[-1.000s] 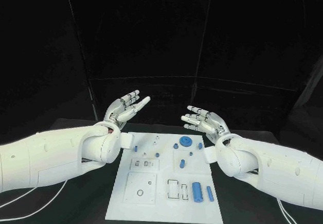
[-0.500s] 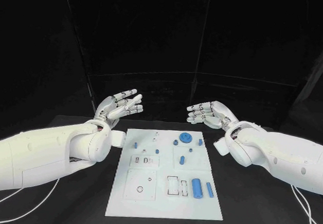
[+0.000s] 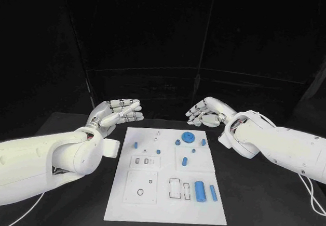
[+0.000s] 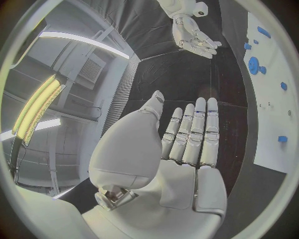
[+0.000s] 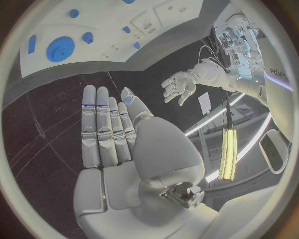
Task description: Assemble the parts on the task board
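Head view: left robot hand [image 3: 115, 113] and right robot hand [image 3: 206, 113] both hang raised beyond the far end of the task board [image 3: 166, 207], fingers apart, holding nothing. Out from them, the board lies flat on the black counter [image 3: 59, 210], its long axis running away from the robot. The blue gear [image 3: 188, 136] sits at the far end, nearer the right robot hand; the blue cylinder [image 3: 200, 190] lies nearer the robot, lengthwise. No legible writing on board or parts.

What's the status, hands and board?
Left hand open, empty. Right hand open, empty. Task board untouched, blue parts lying on it. Nothing in the way.
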You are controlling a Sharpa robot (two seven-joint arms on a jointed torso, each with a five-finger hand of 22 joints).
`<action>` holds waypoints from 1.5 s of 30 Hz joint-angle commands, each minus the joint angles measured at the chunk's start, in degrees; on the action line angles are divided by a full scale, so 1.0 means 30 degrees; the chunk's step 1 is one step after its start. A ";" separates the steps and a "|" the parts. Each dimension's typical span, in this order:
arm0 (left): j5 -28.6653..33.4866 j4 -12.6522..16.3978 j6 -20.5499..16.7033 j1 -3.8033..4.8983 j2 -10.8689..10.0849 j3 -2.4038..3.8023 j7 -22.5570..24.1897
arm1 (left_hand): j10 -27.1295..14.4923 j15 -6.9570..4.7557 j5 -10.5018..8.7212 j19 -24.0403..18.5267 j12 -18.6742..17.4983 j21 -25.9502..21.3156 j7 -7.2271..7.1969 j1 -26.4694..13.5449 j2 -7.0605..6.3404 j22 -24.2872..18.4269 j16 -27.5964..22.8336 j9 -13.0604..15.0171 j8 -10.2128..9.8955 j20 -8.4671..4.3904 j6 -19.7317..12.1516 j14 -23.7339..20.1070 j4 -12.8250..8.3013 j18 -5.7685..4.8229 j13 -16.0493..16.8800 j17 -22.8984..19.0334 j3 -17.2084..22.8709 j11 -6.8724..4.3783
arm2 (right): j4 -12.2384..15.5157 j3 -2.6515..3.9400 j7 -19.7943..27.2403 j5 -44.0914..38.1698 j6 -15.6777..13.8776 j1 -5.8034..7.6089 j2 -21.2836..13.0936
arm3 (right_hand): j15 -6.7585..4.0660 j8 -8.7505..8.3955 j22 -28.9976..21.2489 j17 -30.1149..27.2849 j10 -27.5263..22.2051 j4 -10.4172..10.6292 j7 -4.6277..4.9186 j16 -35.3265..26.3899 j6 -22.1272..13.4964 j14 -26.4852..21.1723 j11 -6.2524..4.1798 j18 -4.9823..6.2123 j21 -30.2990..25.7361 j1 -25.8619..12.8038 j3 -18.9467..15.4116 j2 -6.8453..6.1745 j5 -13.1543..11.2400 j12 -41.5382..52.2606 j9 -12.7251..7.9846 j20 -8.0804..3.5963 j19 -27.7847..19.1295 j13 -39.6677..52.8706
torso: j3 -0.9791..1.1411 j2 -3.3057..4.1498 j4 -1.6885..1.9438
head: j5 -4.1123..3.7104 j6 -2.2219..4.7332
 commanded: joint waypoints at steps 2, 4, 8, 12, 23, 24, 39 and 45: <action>-0.0348 0.0930 0.0576 0.0083 -0.0430 0.0014 0.0404 | 0.0267 -0.0028 -0.0002 0.0243 -0.0134 -0.0156 0.0537 0.0249 0.0025 -0.0059 -0.0133 -0.0065 -0.0092 -0.0026 0.0243 0.0253 -0.0207 0.0080 -0.0051 -0.0033 -0.0022 -0.0035 | 0.0181 0.0043 -0.2755 -0.4989 0.1093 0.0176 0.0195 | -0.0500 -0.0558 0.2208 0.0425 0.0966 -0.0052 -0.0177 -0.0163 0.0710 0.1936 -0.0288 0.0258 0.3783 -0.0310 0.0912 -0.0696 0.0363 -0.1065 -0.0039 -0.0619 0.1111 -0.0002 | -0.0147 0.0737 0.0138 | -0.0072 0.0170; -0.0423 0.1354 0.0636 0.0096 -0.0600 0.0015 0.0393 | 0.0290 -0.0032 -0.0002 0.0273 -0.0167 -0.0179 0.0533 0.0258 0.0047 -0.0078 -0.0161 -0.0084 -0.0113 -0.0032 0.0267 0.0276 -0.0249 0.0077 -0.0063 -0.0041 -0.0027 -0.0038 | 0.0232 0.0057 -0.3301 -0.5870 0.1410 0.0216 0.0302 | -0.0446 -0.0624 0.2435 0.0467 0.0668 -0.0023 -0.0116 -0.0265 0.0670 0.2012 -0.0254 0.0279 0.4166 -0.0500 0.1068 -0.0774 0.0292 -0.1155 -0.0041 -0.0581 0.1134 -0.0027 | -0.0196 0.0941 0.0187 | -0.0047 0.0291; -0.0503 0.2016 0.0759 0.0110 -0.0810 0.0015 0.0363 | 0.0290 -0.0025 -0.0002 0.0296 -0.0238 -0.0230 0.0536 0.0256 0.0077 -0.0112 -0.0227 -0.0118 -0.0158 -0.0035 0.0279 0.0272 -0.0305 0.0067 -0.0084 -0.0062 -0.0042 -0.0032 | 0.0231 0.0076 -0.4025 -0.7187 0.1892 0.0257 0.0565 | -0.0298 -0.0711 0.2899 0.0560 -0.0802 -0.0005 0.0012 -0.0444 0.0166 0.2186 -0.0024 0.0299 0.5003 -0.0844 0.1300 -0.1047 -0.0096 -0.1184 -0.0077 -0.0438 0.1451 -0.0074 | -0.0253 0.1222 0.0218 | 0.0008 0.0291; -0.0539 0.2404 0.0866 0.0115 -0.0868 0.0017 0.0358 | 0.0265 0.0010 -0.0003 0.0332 -0.0425 -0.0372 0.0596 0.0239 0.0122 -0.0205 -0.0397 -0.0206 -0.0290 -0.0028 0.0276 0.0252 -0.0452 0.0045 -0.0114 -0.0116 -0.0098 0.0012 | 0.0175 0.0087 -0.4422 -0.7968 0.2298 0.0273 0.0845 | -0.0249 -0.0688 0.3451 0.0673 -0.1456 0.0009 0.0037 -0.0677 -0.0200 0.2319 0.0060 0.0319 0.5972 -0.1021 0.1600 -0.1231 -0.0397 -0.1117 -0.0057 -0.0281 0.1705 -0.0015 | -0.0284 0.1477 0.0266 | -0.0039 0.0293; -0.0676 0.2768 0.1010 0.0119 -0.0834 0.0021 0.0346 | 0.0173 0.0090 -0.0003 0.0379 -0.0742 -0.0614 0.0712 0.0202 0.0212 -0.0363 -0.0688 -0.0335 -0.0520 0.0011 0.0239 0.0184 -0.0696 0.0017 -0.0129 -0.0209 -0.0184 0.0114 | -0.0124 0.0099 -0.4878 -0.8416 0.3388 0.0284 0.1396 | -0.0184 -0.0667 0.7354 0.1011 -0.1932 0.0054 0.0097 -0.1209 -0.0523 0.2599 0.0155 -0.0065 0.9570 -0.1350 0.2423 -0.1468 -0.0630 -0.1064 -0.0033 -0.0097 0.2370 0.0012 | -0.0308 0.1870 0.0340 | -0.0012 0.0318; -0.0678 0.2782 0.1019 0.0119 -0.0826 0.0021 0.0339 | 0.0173 0.0090 -0.0003 0.0379 -0.0742 -0.0614 0.0712 0.0202 0.0212 -0.0363 -0.0688 -0.0335 -0.0520 0.0011 0.0239 0.0184 -0.0696 0.0017 -0.0129 -0.0209 -0.0184 0.0114 | -0.0166 0.0099 -0.4910 -0.8414 0.3472 0.0284 0.1435 | -0.0180 -0.0664 0.7623 0.1047 -0.1946 0.0055 0.0100 -0.1261 -0.0529 0.2619 0.0157 -0.0092 0.9825 -0.1377 0.2502 -0.1494 -0.0637 -0.1055 -0.0029 -0.0088 0.2391 0.0016 | -0.0305 0.1906 0.0364 | -0.0037 0.0322; -0.0687 0.2921 0.1177 0.0120 -0.0783 0.0022 0.0286 | 0.0072 0.0164 -0.0003 0.0401 -0.1008 -0.0833 0.0834 0.0172 0.0351 -0.0502 -0.0929 -0.0399 -0.0728 0.0058 0.0175 0.0124 -0.0895 -0.0001 -0.0128 -0.0285 -0.0227 0.0212 | -0.0468 0.0100 -0.5030 -0.8220 0.4018 0.0280 0.1862 | -0.0153 -0.0667 0.9115 0.1225 -0.1995 0.0101 0.0153 -0.1487 -0.0597 0.2724 0.0191 -0.0262 1.1099 -0.1578 0.2891 -0.1467 -0.0804 -0.1020 -0.0028 -0.0061 0.2594 0.0034 | -0.0322 0.2234 0.0514 | -0.0135 -0.0184; -0.0687 0.2865 0.1254 0.0120 -0.0730 0.0023 0.0277 | 0.0063 0.0172 -0.0003 0.0403 -0.1034 -0.0856 0.0846 0.0178 0.0375 -0.0517 -0.0955 -0.0402 -0.0749 0.0063 0.0169 0.0118 -0.0921 -0.0003 -0.0127 -0.0293 -0.0223 0.0223 | -0.0714 0.0100 -0.4913 -0.8094 0.4346 0.0279 0.2076 | -0.0139 -0.0660 1.0868 0.1344 -0.1833 0.0073 0.0214 -0.1639 -0.0596 0.2760 0.0214 -0.0520 1.2375 -0.1609 0.3332 -0.1428 -0.0849 -0.0995 -0.0025 -0.0052 0.3100 0.0029 | -0.0294 0.2366 0.0525 | -0.0139 -0.0193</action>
